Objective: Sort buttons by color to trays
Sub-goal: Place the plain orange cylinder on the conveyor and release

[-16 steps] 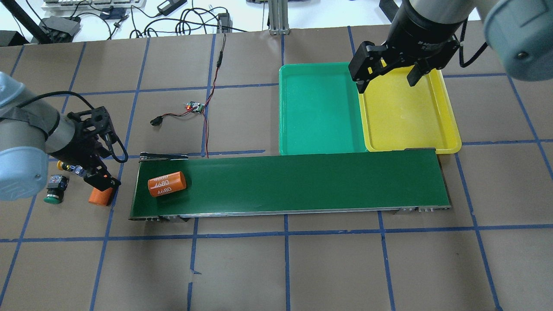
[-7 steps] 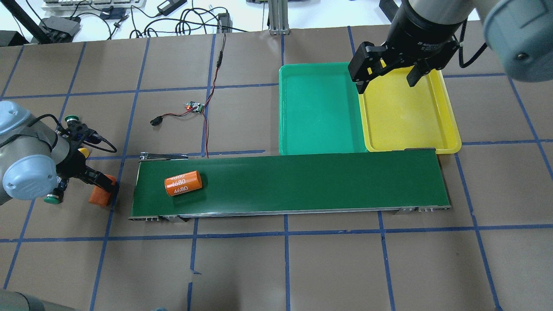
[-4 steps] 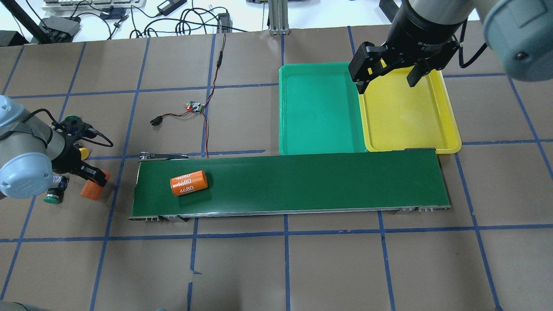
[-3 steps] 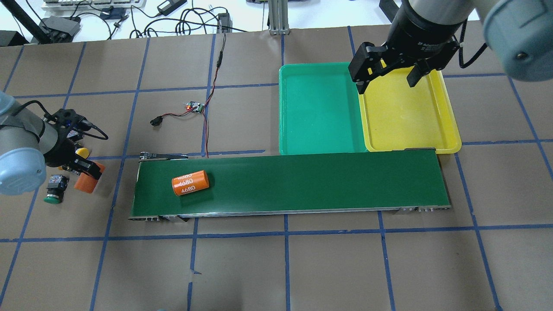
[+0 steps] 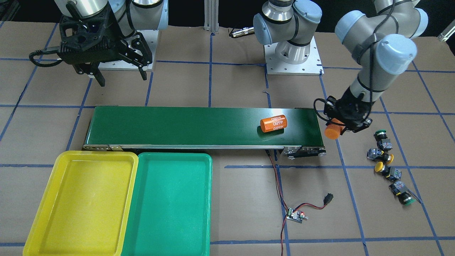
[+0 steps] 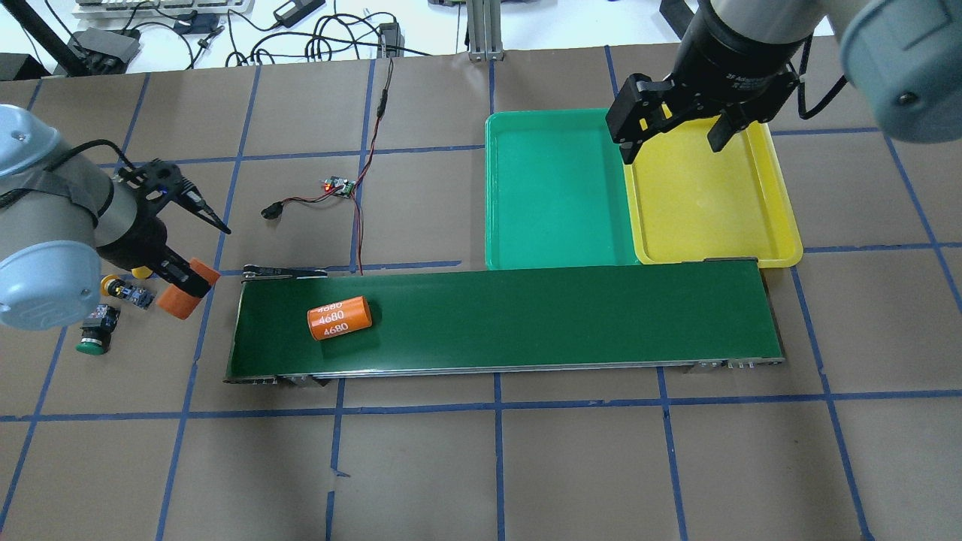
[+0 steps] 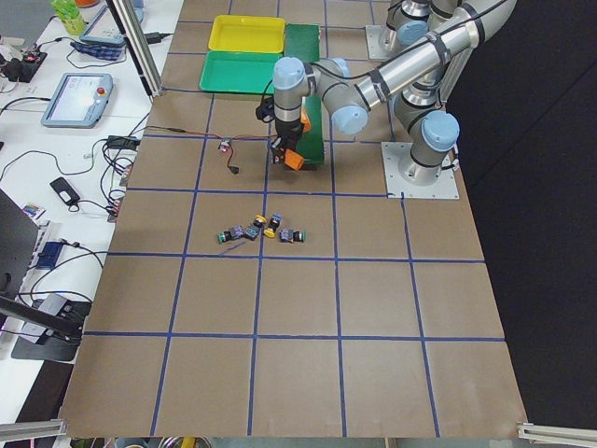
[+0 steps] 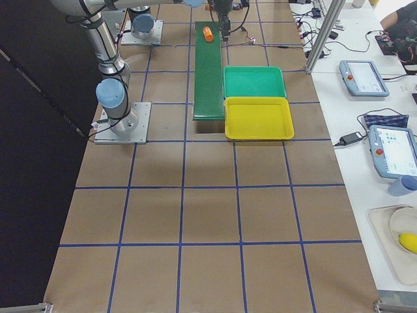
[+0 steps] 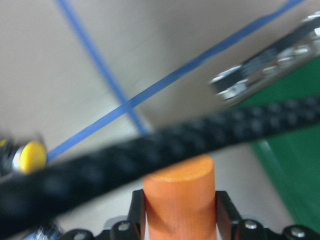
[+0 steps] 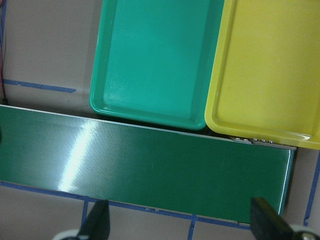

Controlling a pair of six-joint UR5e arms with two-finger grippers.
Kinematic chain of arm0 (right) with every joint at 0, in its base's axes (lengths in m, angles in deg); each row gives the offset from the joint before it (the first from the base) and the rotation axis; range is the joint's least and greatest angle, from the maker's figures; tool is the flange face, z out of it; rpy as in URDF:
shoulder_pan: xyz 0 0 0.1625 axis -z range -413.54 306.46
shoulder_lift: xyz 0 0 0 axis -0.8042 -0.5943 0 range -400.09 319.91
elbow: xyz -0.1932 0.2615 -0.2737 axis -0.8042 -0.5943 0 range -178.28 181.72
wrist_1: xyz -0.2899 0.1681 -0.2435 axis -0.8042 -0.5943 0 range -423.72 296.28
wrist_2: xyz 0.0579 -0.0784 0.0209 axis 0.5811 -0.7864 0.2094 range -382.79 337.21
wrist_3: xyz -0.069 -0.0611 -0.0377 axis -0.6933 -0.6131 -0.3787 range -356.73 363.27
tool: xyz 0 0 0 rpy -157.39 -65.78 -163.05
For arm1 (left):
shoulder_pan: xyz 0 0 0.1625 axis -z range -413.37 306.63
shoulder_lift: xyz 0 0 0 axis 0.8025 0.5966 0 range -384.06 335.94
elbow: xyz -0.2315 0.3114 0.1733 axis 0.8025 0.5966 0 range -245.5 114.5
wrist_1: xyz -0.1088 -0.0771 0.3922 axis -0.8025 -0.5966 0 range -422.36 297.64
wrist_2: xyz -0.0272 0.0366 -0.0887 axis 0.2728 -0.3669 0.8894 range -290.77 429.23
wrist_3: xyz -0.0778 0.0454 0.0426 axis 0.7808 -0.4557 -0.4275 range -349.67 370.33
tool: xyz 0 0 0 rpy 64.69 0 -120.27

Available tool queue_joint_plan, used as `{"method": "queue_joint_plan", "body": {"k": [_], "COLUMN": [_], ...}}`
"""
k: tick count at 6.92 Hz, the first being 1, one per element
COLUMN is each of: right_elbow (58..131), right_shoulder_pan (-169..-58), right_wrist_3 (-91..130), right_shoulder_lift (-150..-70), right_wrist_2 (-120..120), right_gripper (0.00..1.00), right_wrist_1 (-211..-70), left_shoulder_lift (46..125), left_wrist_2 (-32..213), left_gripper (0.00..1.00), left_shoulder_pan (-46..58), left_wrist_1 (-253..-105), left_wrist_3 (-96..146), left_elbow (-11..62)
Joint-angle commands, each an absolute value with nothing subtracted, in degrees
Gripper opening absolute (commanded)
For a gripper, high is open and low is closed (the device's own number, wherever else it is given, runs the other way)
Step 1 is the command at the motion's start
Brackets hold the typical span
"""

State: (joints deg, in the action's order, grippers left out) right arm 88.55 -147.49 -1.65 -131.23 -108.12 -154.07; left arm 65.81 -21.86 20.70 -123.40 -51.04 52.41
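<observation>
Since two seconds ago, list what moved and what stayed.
The left gripper, shut on an orange cylinder, carried it up toward the conveyor belt end. The labelled cylinder rode the belt toward the trays. The right gripper stayed open over the trays; the buttons stayed put.

The shallow yellow plastic tray [image 10: 270, 75] and green plastic tray [image 10: 155, 60] looked glossy; the dark-green conveyor belt [image 10: 150, 160] had a smooth sheen.

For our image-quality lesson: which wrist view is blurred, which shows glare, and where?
Left wrist view: blurred throughout, worst on the black braided cable crossing before the smooth orange cylinder. Right wrist view: sharp, with a pale glare streak on the long dark-green conveyor belt.
</observation>
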Motion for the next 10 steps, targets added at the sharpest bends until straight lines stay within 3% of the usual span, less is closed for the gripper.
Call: {"method": "queue_joint_plan", "body": {"k": [1,3,5,8,10], "right_elbow": [88.6,88.6,88.6,88.6,88.6], "right_shoulder_pan": [-147.5,-147.5,-147.5,-147.5,-147.6], "right_wrist_3": [-1.7,-1.7,-1.7,-1.7,-1.7], "right_shoulder_lift": [-131.2,-131.2,-131.2,-131.2,-131.3], "right_wrist_2": [-108.1,-108.0,-108.1,-108.0,-108.0], "right_gripper": [1.00,1.00,1.00,1.00,1.00], "right_wrist_1": [-154.1,-154.1,-154.1,-154.1,-154.1], "left_shoulder_lift": [63.4,64.5,63.6,62.3,64.0], "left_wrist_2": [-21.9,-21.8,-21.9,-21.9,-22.0], "left_gripper": [0.00,0.00,0.99,1.00,1.00], "left_shoulder_pan": [28.0,28.1,28.1,18.9,6.4], "left_wrist_1": [-123.2,-119.6,-119.4,-119.6,-119.5], "left_wrist_3": [-64.6,-75.3,-76.4,-62.9,-57.3], "left_elbow": [57.9,60.0,60.8,59.6,59.0]}}
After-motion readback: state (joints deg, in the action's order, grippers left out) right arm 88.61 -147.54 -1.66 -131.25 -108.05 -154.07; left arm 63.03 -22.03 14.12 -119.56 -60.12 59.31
